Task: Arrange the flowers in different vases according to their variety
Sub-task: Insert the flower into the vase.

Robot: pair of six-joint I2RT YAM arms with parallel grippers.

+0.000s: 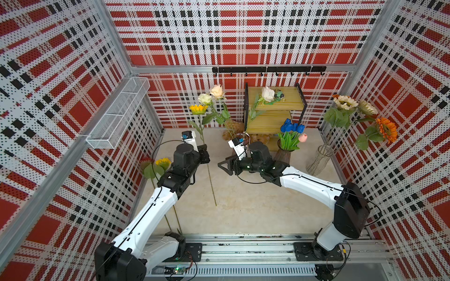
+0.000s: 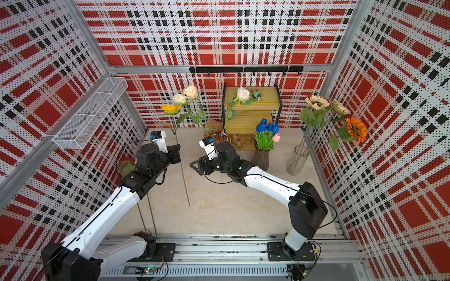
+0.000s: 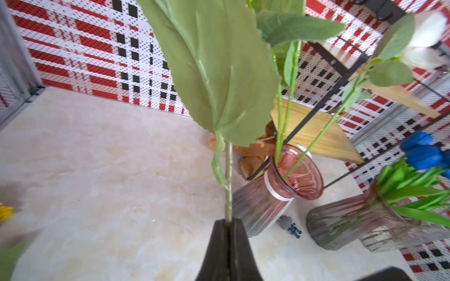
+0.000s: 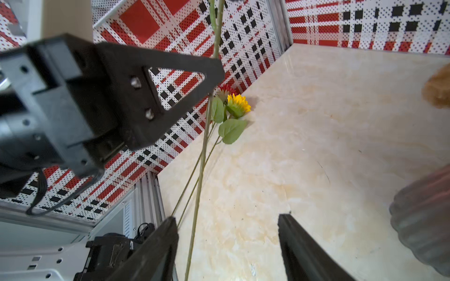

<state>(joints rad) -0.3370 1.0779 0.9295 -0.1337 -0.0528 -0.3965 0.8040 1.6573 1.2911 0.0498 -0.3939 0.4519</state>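
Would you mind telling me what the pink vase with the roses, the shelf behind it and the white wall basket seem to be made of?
Pink vase: probably tinted glass; see-through, ribbed, glossy. Shelf: pale boards with wood grain, matte, in a black, likely metal, frame. Basket: white-coated wire mesh, seemingly metal.

Tulip vase [image 1: 283,155] stands between rose vase [image 3: 255,206] and sunflower vase [image 1: 319,160].

No readable text, label, brand or number anywhere. Checked vases [image 3: 255,209], wooden shelf [image 1: 287,103], wire basket [image 1: 117,114], plaid wall panels [image 1: 243,31]: unmarked, or too blurred to tell.
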